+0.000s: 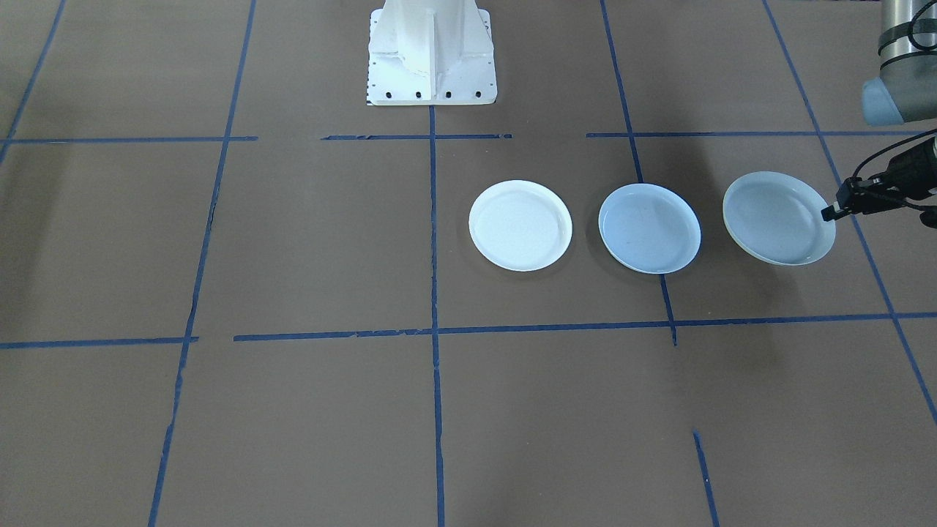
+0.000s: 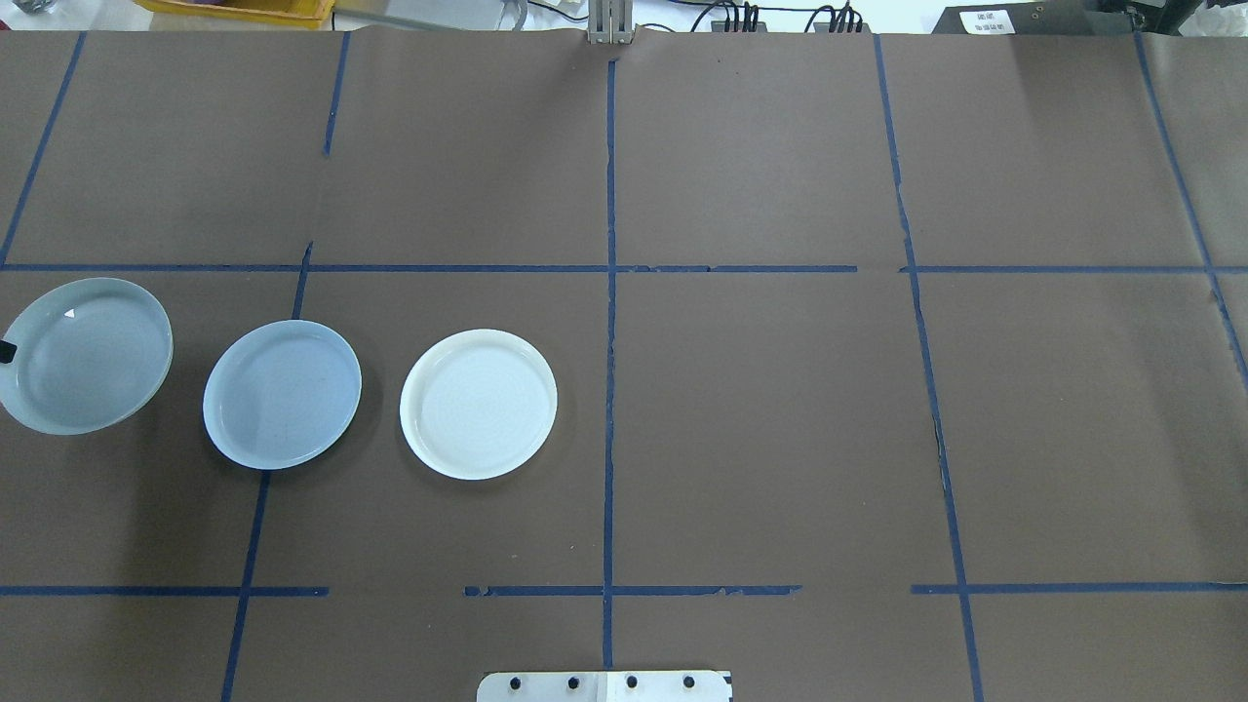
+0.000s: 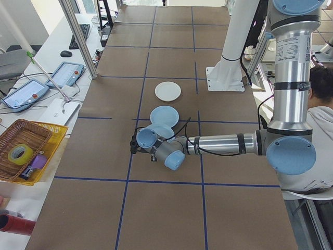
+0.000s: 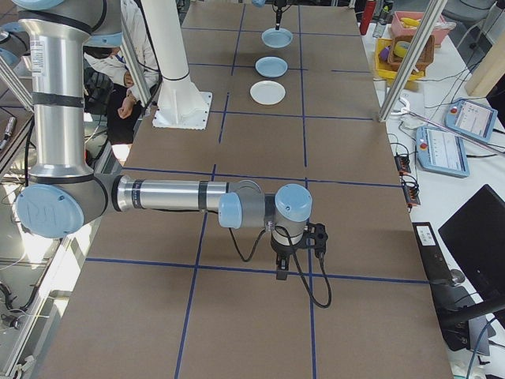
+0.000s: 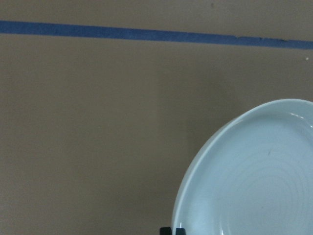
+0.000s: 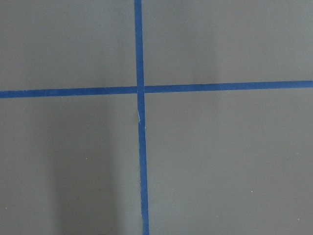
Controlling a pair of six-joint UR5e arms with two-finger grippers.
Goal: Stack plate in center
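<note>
Three plates lie in a row on the brown table. The center one is a smooth pale blue plate (image 1: 649, 228) (image 2: 282, 393). A white plate (image 1: 520, 225) (image 2: 478, 403) sits beside it, toward the table's middle. On the other side, a pale blue plate with concentric ridges (image 1: 778, 217) (image 2: 86, 354) (image 5: 254, 181) looks slightly tilted. My left gripper (image 1: 831, 212) (image 5: 173, 230) is shut on its outer rim. My right gripper (image 4: 296, 249) hangs over a tape cross far from the plates, and I cannot tell whether it is open or shut.
The white robot base (image 1: 432, 58) (image 2: 604, 685) stands at the table's robot side. Blue tape lines (image 2: 609, 292) grid the table. A yellow basket (image 3: 26, 151) and tablets (image 3: 65, 74) sit off the far edge. A person (image 3: 322, 104) sits beside the robot.
</note>
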